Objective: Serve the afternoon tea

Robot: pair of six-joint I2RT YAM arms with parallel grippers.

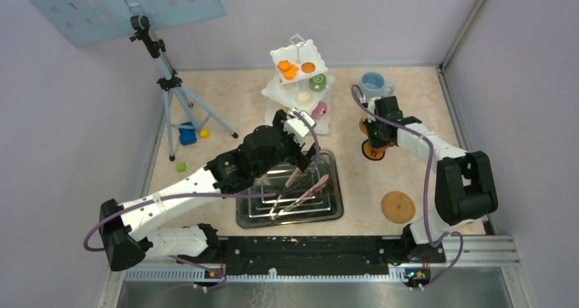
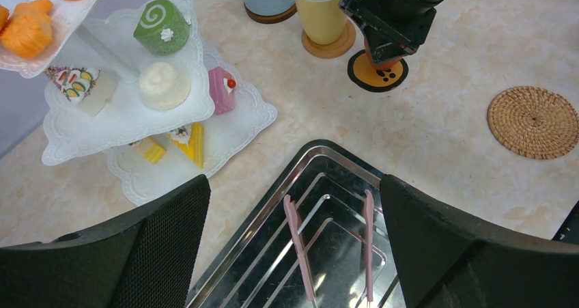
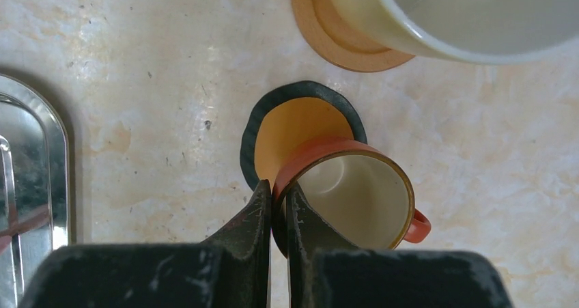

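The white three-tier stand [image 1: 300, 89] at the back holds toy pastries: orange [image 2: 27, 28], green swirl [image 2: 162, 26], cream [image 2: 164, 85], pink [image 2: 220, 89] and yellow [image 2: 193, 143]. My left gripper [image 2: 293, 185] hangs open over the steel tray, holding nothing. My right gripper [image 3: 278, 192] is shut on the rim of the orange-red mug [image 3: 348, 199], over an orange coaster with a black rim [image 3: 300, 127]. Whether the mug touches it I cannot tell. The yellow mug [image 2: 321, 7] stands on a brown coaster [image 2: 330, 47] beside the blue mug [image 1: 374, 82]. A woven coaster [image 1: 398, 207] lies bare.
The steel tray [image 1: 332, 216] sits at the front middle with the pink tongs [image 2: 298, 246] lying in it. A tripod [image 1: 167, 82] stands at the back left, with small blue [image 1: 187, 133], yellow [image 1: 203, 133] and green [image 1: 181, 166] blocks near its feet. Walls enclose the table.
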